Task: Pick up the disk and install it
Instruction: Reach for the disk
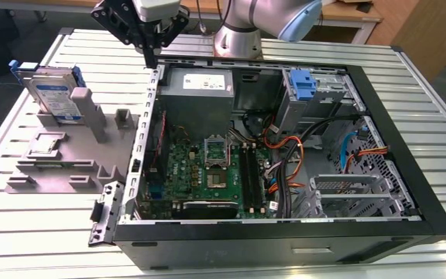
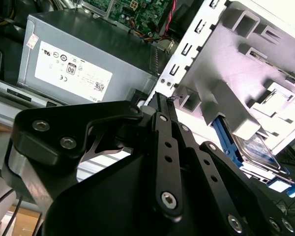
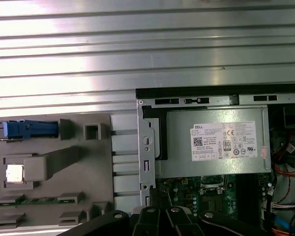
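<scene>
We see the disk (image 1: 55, 96) as dull silver metal with a paper-looking label and blue plastic rails. Its holder (image 1: 68, 174) looks like matt grey plastic. The table (image 1: 37, 238) is ribbed bright metal with a soft sheen. The power supply (image 1: 200, 87) is smooth grey sheet metal. The gripper (image 2: 160, 101) is matt black with shiny screw heads.

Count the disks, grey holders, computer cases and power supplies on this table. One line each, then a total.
Disk: 1
Holder: 1
Case: 1
Power supply: 1
Total: 4
</scene>
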You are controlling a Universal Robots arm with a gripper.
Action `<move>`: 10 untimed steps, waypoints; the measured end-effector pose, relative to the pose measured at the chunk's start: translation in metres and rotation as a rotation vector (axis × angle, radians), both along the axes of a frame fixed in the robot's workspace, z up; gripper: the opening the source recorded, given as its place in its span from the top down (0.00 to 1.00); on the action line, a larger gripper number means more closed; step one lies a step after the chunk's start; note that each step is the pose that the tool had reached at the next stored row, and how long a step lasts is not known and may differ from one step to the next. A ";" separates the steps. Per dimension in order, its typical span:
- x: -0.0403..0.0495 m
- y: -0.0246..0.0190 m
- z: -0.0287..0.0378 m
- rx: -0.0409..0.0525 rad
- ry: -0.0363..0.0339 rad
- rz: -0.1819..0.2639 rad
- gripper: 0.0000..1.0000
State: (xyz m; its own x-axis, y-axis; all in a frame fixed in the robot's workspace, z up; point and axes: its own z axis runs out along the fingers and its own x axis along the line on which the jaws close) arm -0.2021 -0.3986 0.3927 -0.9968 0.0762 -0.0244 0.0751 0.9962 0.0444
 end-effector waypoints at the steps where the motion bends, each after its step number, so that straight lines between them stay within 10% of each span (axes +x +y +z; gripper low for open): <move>1: -0.0001 0.0000 0.0001 -0.0001 0.0001 0.000 0.89; 10: -0.0124 0.0000 -0.0002 0.0000 0.0000 0.000 0.89</move>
State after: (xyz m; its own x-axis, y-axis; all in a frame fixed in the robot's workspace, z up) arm -0.2145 -0.3987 0.3926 -0.9968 0.0762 -0.0244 0.0751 0.9962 0.0444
